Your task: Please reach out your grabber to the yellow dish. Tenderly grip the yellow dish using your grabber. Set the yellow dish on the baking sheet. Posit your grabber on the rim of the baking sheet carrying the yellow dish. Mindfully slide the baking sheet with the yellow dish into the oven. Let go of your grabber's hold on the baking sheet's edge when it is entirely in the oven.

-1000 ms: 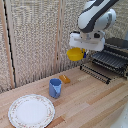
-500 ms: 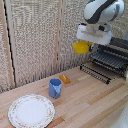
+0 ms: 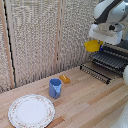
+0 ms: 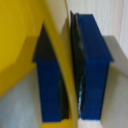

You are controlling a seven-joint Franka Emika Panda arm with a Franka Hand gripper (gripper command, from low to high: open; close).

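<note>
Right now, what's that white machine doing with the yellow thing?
The white robot arm's hand is pinching the rim of a small yellow dish and holding it in the air. It hangs above the dark wire baking sheet at the exterior view's right. A blue cup, orange block and patterned plate sit untouched on the wooden table.

The tool (image 3: 101, 41) holds the yellow dish (image 3: 92, 46) (airborne) above the baking sheet (image 3: 106, 63).

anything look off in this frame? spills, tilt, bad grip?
Nothing stands out. The yellow dish hangs from the gripper in mid-air, apart from the baking sheet, its rim pinched between the blue fingers in the wrist view. Blue cup, patterned plate and orange block sit undisturbed; no spills.
</note>
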